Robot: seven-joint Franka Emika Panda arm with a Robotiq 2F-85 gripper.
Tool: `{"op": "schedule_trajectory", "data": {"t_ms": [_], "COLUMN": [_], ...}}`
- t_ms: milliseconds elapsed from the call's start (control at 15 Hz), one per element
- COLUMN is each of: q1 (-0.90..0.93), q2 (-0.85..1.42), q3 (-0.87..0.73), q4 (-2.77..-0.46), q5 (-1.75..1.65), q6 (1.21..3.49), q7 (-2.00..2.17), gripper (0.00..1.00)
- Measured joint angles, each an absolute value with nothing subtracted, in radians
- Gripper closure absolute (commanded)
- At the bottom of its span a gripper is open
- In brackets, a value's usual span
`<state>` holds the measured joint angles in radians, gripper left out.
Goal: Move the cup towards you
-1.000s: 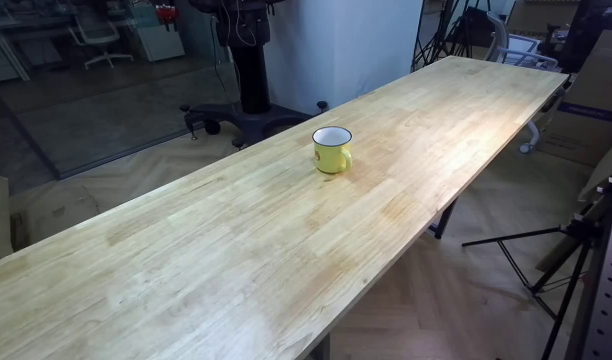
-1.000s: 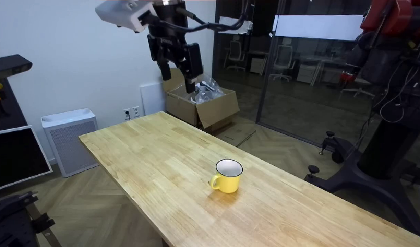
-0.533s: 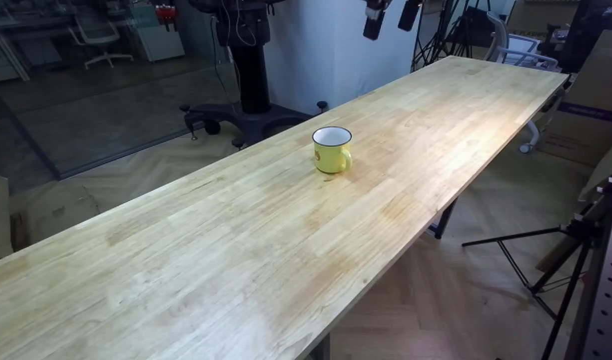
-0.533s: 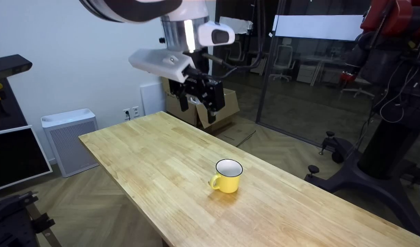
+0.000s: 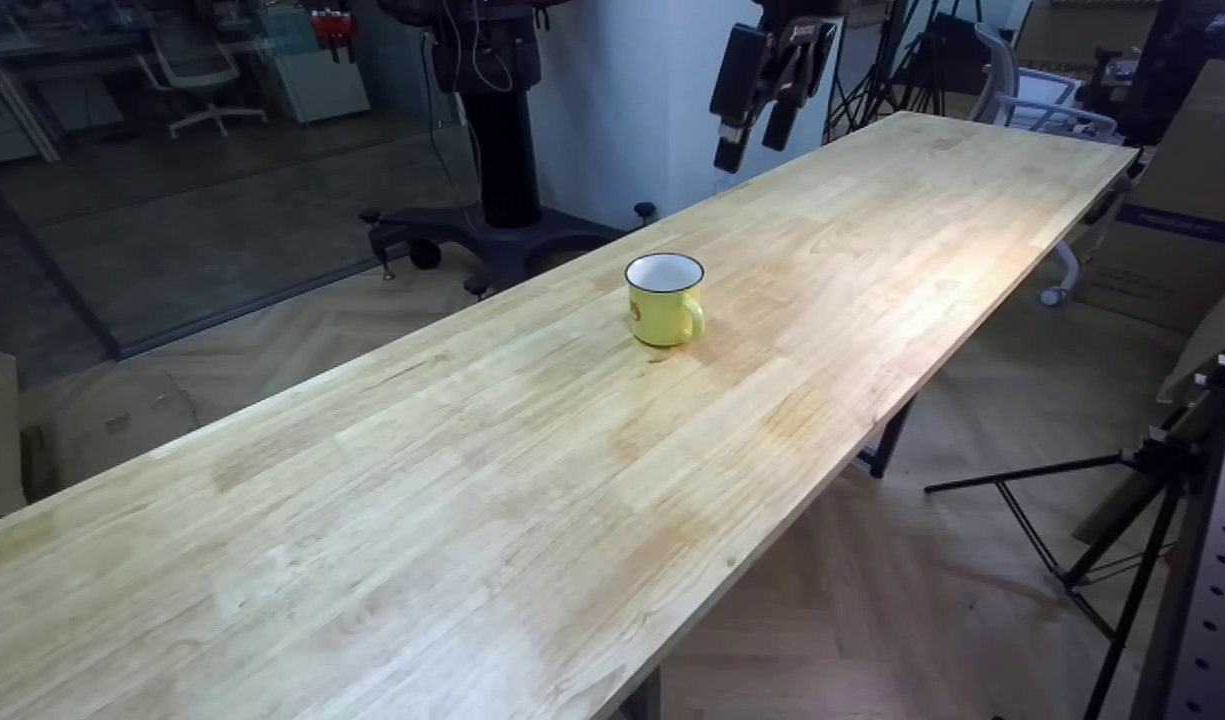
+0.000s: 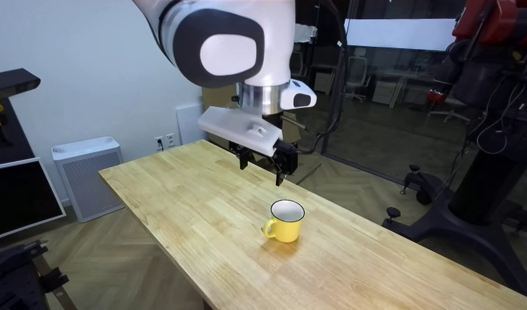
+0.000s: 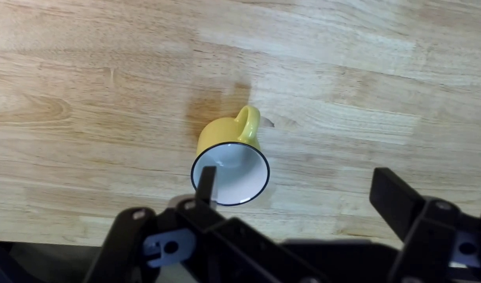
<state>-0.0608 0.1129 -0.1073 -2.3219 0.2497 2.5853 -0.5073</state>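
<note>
One cup [image 6: 288, 232] stands upright on the table [image 6: 194, 189], nearer one long edge [image 7: 48, 240]. The gripper [image 7: 295, 173] hangs higher than it, not touching, jaws spread wide, nothing held. Likely failure: in the wrist view a finger [image 7: 205, 182] overlaps the cup's mouth [image 7: 242, 173]; if that offset is real, lowering straight down could land it on or inside the cup and tip it; correcting too low could shove the cup edgeward. Count: 1 cup, 1 handle [image 7: 253, 122], 1 gripper, 2 fingers, 1 table.
</note>
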Motion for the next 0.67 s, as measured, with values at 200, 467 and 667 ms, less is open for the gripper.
{"op": "schedule_trajectory", "data": {"t_ms": [200,467,667], "q1": [-0.074,-0.083,-0.092], "q2": [0.164,0.169,0.197], "q3": [-0.099,-0.087,-0.081], "q4": [-2.284,-2.279,-2.271], "q5": [0.254,0.25,0.222], "q6": [2.585,2.586,2.587], "q7": [-0.515,-0.513,-0.507], "gripper": [0.0,0.0,0.0]}}
